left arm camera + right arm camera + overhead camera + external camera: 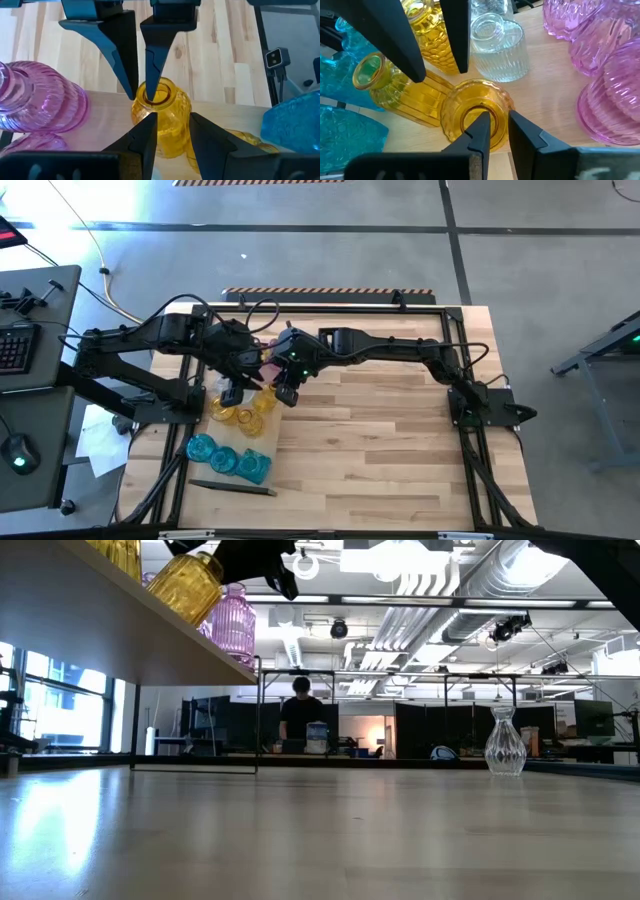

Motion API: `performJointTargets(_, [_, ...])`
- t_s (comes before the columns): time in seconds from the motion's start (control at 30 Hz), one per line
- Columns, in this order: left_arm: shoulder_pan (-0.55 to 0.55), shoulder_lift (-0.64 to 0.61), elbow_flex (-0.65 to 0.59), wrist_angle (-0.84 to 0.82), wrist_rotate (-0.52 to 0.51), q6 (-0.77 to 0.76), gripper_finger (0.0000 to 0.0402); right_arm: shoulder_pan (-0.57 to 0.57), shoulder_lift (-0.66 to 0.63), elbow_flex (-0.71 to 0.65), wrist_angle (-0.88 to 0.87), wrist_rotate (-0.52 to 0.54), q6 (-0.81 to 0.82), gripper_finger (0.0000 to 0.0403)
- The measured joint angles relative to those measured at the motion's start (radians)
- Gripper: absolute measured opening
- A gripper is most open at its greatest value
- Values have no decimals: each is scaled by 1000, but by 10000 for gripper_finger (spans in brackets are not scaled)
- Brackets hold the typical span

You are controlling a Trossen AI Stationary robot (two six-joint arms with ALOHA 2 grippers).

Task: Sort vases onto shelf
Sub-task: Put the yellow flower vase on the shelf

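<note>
A small amber-yellow vase [165, 112] stands at the edge of the light-wood shelf [100, 105]. In the low view this vase [195, 585] is tilted, and the shelf's edge hides its base. My right gripper [497, 120] comes from the table's right and is shut on the vase's mouth. My left gripper [172, 125] is open and faces it from the table's left. Its fingertips are close to the vase's body. In the high view both grippers meet over the yellow vases [242, 410]. My right gripper pinches the rim of the yellow vase's mouth [497, 112], one finger inside the mouth and one outside. The fingers slant down from above and from the table's right. The vase is tilted; I cannot tell whether its base rests on the shelf. My left gripper's fingertips are beside the vase's body; I cannot tell whether they touch it.
On the shelf around the held vase are pink ribbed vases [600, 75], a clear ribbed vase [495, 45], a yellow bottle standing upright and teal vases [230, 460]. A clear vase [505, 740] stands far off. A person [300, 710] is in the room behind.
</note>
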Motion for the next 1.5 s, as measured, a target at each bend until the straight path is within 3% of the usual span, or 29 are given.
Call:
performJointTargets(0.77, [0, 0, 0, -44, 32, 9, 106, 0, 0, 8, 46, -55, 52, 48])
performJointTargets(0.97, [0, 0, 0, -83, -26, 16, 106, 0, 0, 8, 56, -52, 67, 48])
performJointTargets(1.5, [0, 25, 0, -144, -50, 13, 106, 0, 0, 9, 81, -38, 61, 48])
